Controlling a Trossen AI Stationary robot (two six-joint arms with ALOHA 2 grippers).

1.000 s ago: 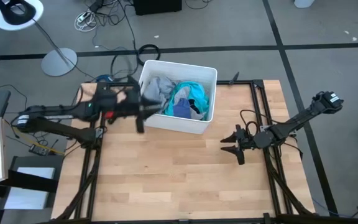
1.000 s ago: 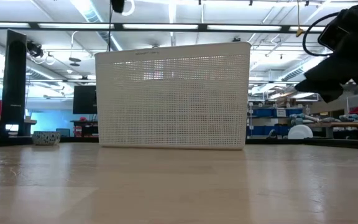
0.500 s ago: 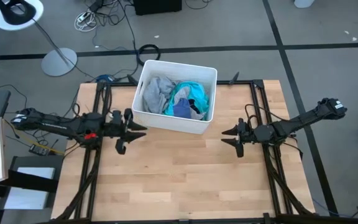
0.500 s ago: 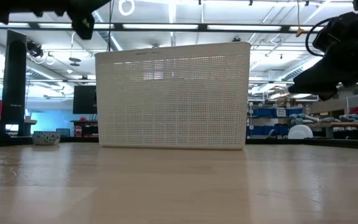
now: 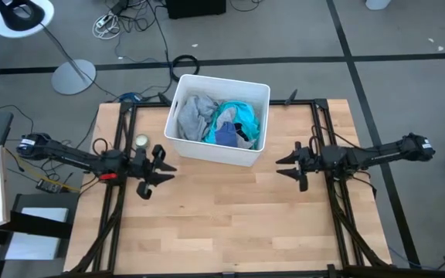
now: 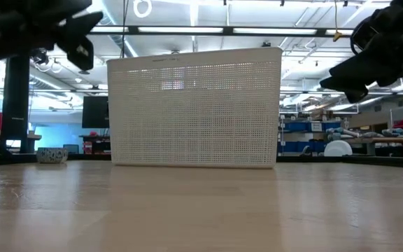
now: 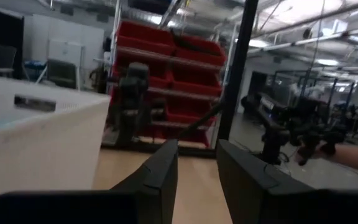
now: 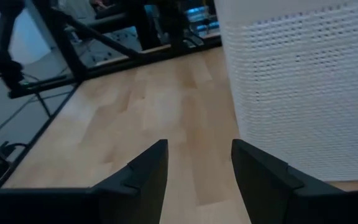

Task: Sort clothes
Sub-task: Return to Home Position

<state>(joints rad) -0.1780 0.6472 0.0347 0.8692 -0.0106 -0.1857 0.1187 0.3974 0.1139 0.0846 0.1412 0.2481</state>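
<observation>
The clothes lie piled in the white bin (image 5: 251, 91) at the table's far middle: a grey shirt (image 5: 195, 114), a turquoise garment (image 5: 239, 116) and a dark blue piece (image 5: 226, 136). My left gripper (image 5: 163, 167) is open and empty, level above the table, just left of the bin's near left corner. My right gripper (image 5: 283, 167) is open and empty, level, right of the bin's near right corner. In the low view the bin's perforated wall (image 6: 194, 108) hides the clothes.
A small round thing (image 5: 140, 140) lies on the table just right of the left rail near my left arm. Bare wooden table (image 5: 222, 216) spreads in front of the bin. A lamp base (image 5: 73, 76) and cables lie on the floor beyond the table's far edge.
My left gripper has drawn back from the bin's left rim toward the table's near left and come down to a level pose beside the bin. My right arm has stretched out level, its gripper staying right of the bin. The clothes have kept still.
</observation>
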